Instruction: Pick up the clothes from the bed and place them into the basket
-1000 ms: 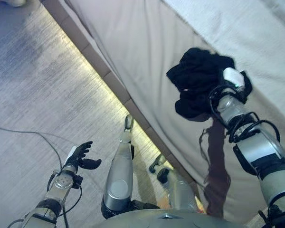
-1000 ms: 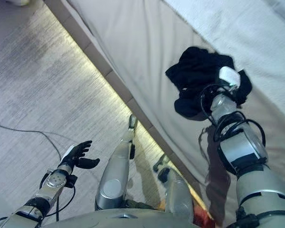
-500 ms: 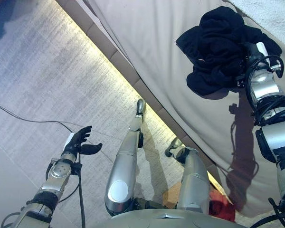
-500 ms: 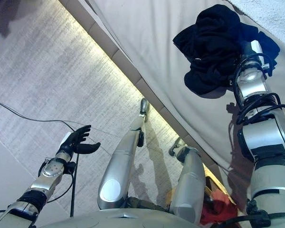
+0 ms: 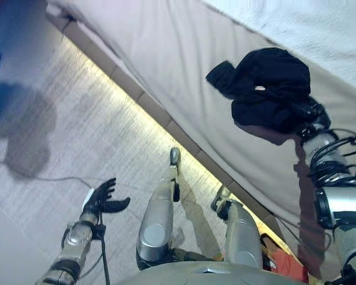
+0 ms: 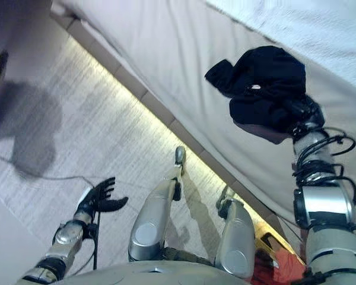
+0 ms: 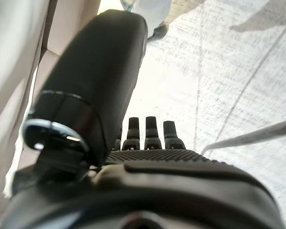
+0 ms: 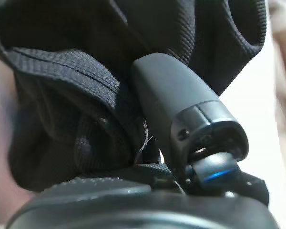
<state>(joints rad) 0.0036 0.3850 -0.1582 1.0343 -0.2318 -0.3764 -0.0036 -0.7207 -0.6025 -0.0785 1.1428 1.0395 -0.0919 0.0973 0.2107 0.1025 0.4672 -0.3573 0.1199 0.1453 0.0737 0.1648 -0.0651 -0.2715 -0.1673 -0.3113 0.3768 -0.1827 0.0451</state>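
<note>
Above the bed (image 5: 166,53) your right hand (image 5: 311,113) has the black clothes (image 5: 267,89) bunched around its curled thumb and fingers, while your left hand (image 5: 104,199) hangs open over the floor (image 5: 77,119).

A beige-sheeted bed (image 5: 166,53) with a white cover (image 5: 320,29) farther back stands on the pale floor (image 5: 65,154).

Both eye views look steeply down from the head, side by side, sharing the bed (image 5: 184,53) edge, the floor (image 6: 77,148) and both arms. The left wrist view faces the floor along the left hand (image 7: 148,138). The right wrist view sits very close against the black garment (image 8: 62,95).
</note>
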